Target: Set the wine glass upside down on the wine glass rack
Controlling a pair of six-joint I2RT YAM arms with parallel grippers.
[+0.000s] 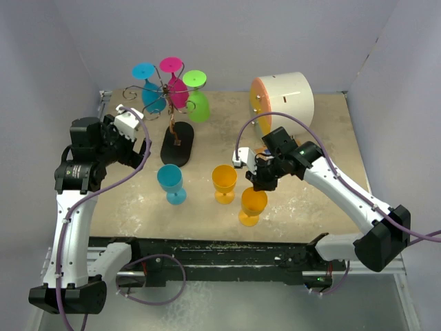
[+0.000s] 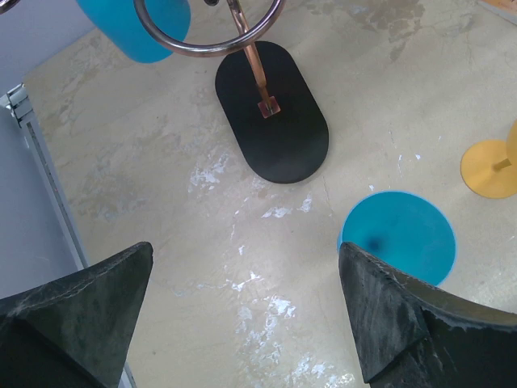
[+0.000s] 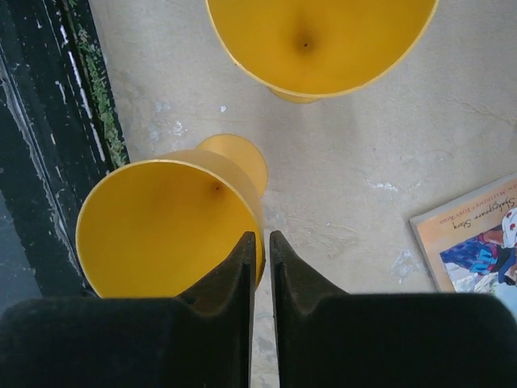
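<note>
The yellow-orange plastic wine glass (image 1: 253, 203) sits at the near middle of the beige stone-look table (image 1: 324, 138), mouth upward and leaning, its stem slanting down and away from the bowl. We cannot tell whether its foot is on the surface or just off it. The right gripper (image 1: 260, 181) holds it by the rim, jaws drawn to a narrow slit with the bowl wall pinched between them. We judge that the coming move turns on this: the glass's long axis points mouth-up, while the thin dark wire rack with curled arms on a black oval base (image 1: 178, 146) needs it foot-up, and the rack lies to the far left of the holding gripper. A second upright yellow plastic glass (image 1: 224, 181) stands just beside, on that side. The left gripper (image 1: 138, 146) is nearer the rack, its jaws spread wide and holding nothing. An upright blue plastic glass (image 1: 171, 183) stands in front of the base, and blue, magenta and green glasses (image 1: 173, 79) hang inverted above. The top view shows the whole layout. The right wrist view alone shows the pinch on the rim (image 3: 258, 257) and a printed picture card (image 3: 477, 234) lying nearby, and the left wrist view alone shows an empty wire ring (image 2: 210, 32) close overhead.
</note>
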